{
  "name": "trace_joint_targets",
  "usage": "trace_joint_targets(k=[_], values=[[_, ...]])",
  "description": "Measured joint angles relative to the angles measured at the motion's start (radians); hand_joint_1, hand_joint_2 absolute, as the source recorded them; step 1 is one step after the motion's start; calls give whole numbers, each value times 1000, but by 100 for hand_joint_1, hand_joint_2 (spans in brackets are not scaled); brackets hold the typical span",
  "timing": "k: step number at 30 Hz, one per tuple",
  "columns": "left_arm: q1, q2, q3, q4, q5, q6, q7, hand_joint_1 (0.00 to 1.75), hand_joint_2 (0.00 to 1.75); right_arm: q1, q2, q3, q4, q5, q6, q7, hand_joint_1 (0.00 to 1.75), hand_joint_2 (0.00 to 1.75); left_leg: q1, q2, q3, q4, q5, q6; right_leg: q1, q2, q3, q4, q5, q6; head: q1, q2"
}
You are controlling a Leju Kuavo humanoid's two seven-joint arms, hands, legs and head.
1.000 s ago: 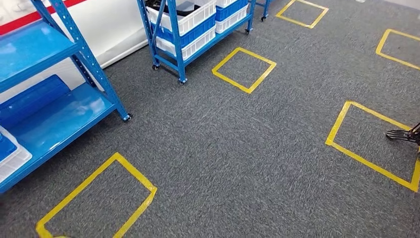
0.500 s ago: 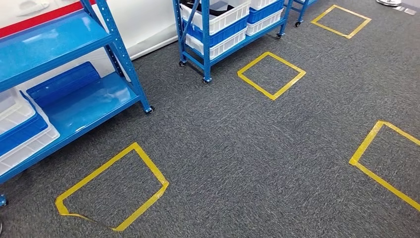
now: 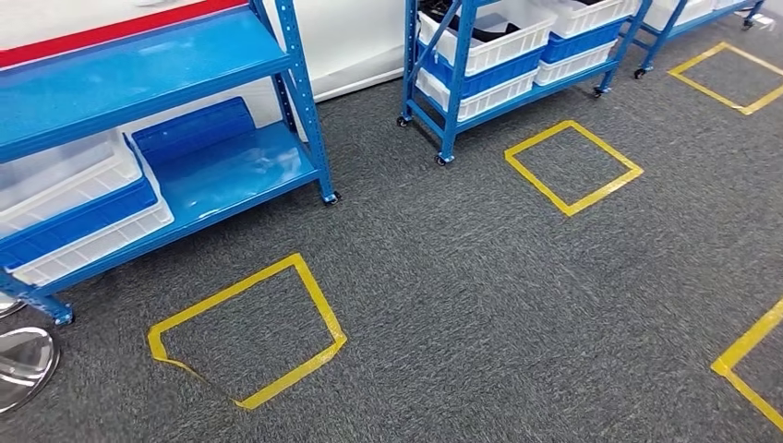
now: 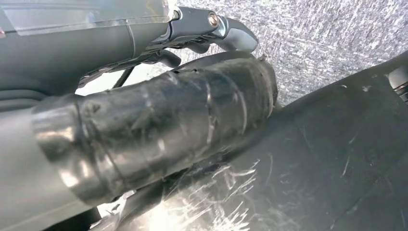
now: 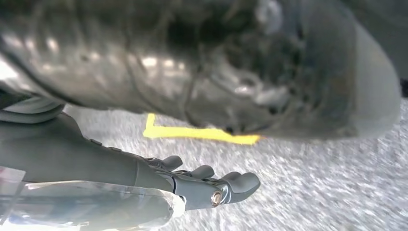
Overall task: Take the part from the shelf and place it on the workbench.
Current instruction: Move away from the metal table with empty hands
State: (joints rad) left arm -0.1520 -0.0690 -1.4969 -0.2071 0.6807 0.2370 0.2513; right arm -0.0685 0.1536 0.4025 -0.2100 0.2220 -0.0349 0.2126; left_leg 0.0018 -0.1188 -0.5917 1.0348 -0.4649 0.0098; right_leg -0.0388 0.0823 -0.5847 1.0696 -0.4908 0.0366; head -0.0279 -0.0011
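Ahead, the shelf has drawn nearer as the camera turned; both robot hands hang empty, fingers loosely extended.

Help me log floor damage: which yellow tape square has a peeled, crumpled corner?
The nearest tape square, in front of the large blue shelf; its near-left corner is lifted and kinked. The square by the wheeled rack lies flat and intact.

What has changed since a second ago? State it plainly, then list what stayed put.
The whole head view has shifted rightward, so the camera turned left; nothing on the floor itself moved. The near blue shelf with its white bin now shows more fully, and a round metal base has come into view. The yellow tape square and wheeled shelf kept their places. Left hand and right hand hold nothing.
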Motion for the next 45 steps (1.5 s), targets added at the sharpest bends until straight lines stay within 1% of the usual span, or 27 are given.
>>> trace_joint_targets(k=[2,3,5,7,9,10,13,16,18,20,21,23,24,25,26,28,29,30,32,33,35,37,39,40,42,43,45], values=[[1,0,0,0,0,1,0,0,0,-3,1,4,0,1,5,4,0,0,3,-20,-8,0,1,-10,3,-14,3,-1,-3,-13,0,0],[2,1,0,0,0,2,1,0,0,-3,2,5,0,1,8,6,0,0,4,-12,-10,3,-1,-14,4,-25,7,-3,-3,-20,0,0],[3,1,0,0,0,4,6,0,0,-3,4,9,0,1,12,8,0,0,2,40,-33,50,-28,-23,4,-51,14,-8,-2,-33,-6,0],[0,1,0,0,0,6,11,0,0,-1,5,13,0,0,15,8,0,0,1,94,-93,166,-84,-28,8,-79,16,-9,-5,-41,-12,0],[-3,1,0,0,-2,7,12,0,0,0,6,16,0,0,15,7,0,0,2,106,-146,261,-113,-30,12,-108,18,-9,-10,-44,-12,0],[-3,1,0,0,-4,7,11,0,0,0,6,18,0,0,13,7,0,0,2,108,-149,263,-102,-28,14,-122,21,-9,-13,-44,-12,0],[-2,2,0,0,-9,7,10,0,0,0,6,19,0,0,10,6,0,0,1,113,-114,190,-46,-21,17,-143,29,-9,-19,-44,-13,0],[-2,2,0,0,-10,7,10,0,0,0,6,19,0,0,10,6,0,0,1,114,-108,178,-39,-21,18,-145,30,-9,-20,-44,-13,0],[-3,2,0,0,-14,6,13,0,0,-2,8,20,0,-3,3,4,0,0,-9,146,-65,93,-13,-7,20,-162,41,-13,-26,-37,-12,0],[-5,2,0,0,-20,3,14,0,0,-5,12,21,-1,-8,-5,-5,0,0,-12,153,-8,-10,17,16,22,-149,47,6,-52,-17,-8,0],[-7,2,0,0,-21,1,13,0,0,-6,14,23,-1,-11,-7,-9,0,0,-10,133,0,-21,20,23,22,-130,32,43,-75,-8,-5,0],[-11,0,0,0,-22,-1,11,0,0,-5,14,26,-1,-15,-5,-12,0,0,-6,106,8,-31,22,31,21,-94,-35,168,-128,-2,0,0],[-12,0,0,0,-21,-1,10,0,0,-5,14,27,-1,-18,-4,-12,0,0,-6,92,9,-31,21,32,21,-90,-66,217,-140,0,1,0],[-11,-1,0,0,-21,-1,9,0,0,-4,14,28,-1,-20,-4,-12,0,0,-6,78,11,-30,19,32,20,-88,-83,236,-131,2,1,0],[-10,-1,0,0,-20,-1,9,0,0,-3,14,29,-1,-21,-5,-11,0,0,-5,64,13,-28,17,31,19,-87,-81,217,-104,3,1,0],[-8,-1,0,0,-20,-1,8,0,0,-2,14,31,0,-21,-8,-10,0,0,-2,42,15,-19,10,24,16,-78,-39,104,-26,5,3,0],[-9,-2,0,0,-20,-1,6,0,0,-3,14,32,0,-21,-9,-10,0,0,-2,34,13,-11,5,19,15,-70,-17,47,-2,3,5,0],[-9,-2,0,0,-21,-1,5,0,0,-5,15,33,0,-22,-10,-10,0,0,-3,30,10,-5,1,13,15,-63,-4,9,9,0,8,0],[-8,-2,0,0,-21,-1,2,0,0,-9,15,36,0,-23,-13,-12,0,0,-5,24,6,0,-3,4,18,-55,2,-11,6,-13,10,0],[-8,-1,0,0,-21,-1,0,0,0,-11,16,37,0,-25,-16,-13,0,0,-4,26,4,-1,-4,0,18,-57,3,-12,7,-19,10,0],[-8,-1,0,0,-19,-1,-4,0,0,-9,18,38,0,-32,-29,-13,0,0,-5,59,-6,24,-21,-9,16,-64,11,-17,8,-31,6,0],[-11,-1,0,0,-16,-1,-5,0,0,-6,18,38,0,-42,-41,-11,0,0,-2,99,-53,120,-71,-20,15,-74,16,-20,6,-39,-1,0],[-13,-1,0,0,-16,-1,-7,0,0,-5,19,38,0,-50,-45,-4,0,0,2,110,-118,241,-116,-25,17,-83,16,-19,3,-43,-3,0],[-13,-1,0,0,-17,-1,-8,0,0,-5,19,38,0,-53,-44,0,0,0,2,111,-135,269,-116,-26,18,-88,18,-19,1,-44,-3,0],[-13,-1,0,0,-20,-2,-10,0,0,-5,19,38,0,-55,-43,6,0,0,2,112,-115,217,-63,-21,19,-93,25,-19,-4,-43,-3,0],[-13,0,0,0,-21,-2,-11,0,0,-5,19,38,0,-56,-43,8,0,0,1,114,-84,148,-25,-15,19,-94,31,-20,-7,-42,-3,0],[-16,-1,0,0,-21,-2,-14,0,0,-5,21,39,0,-58,-43,10,0,0,-6,120,-28,34,13,-2,22,-96,38,-21,-13,-34,-3,0]])
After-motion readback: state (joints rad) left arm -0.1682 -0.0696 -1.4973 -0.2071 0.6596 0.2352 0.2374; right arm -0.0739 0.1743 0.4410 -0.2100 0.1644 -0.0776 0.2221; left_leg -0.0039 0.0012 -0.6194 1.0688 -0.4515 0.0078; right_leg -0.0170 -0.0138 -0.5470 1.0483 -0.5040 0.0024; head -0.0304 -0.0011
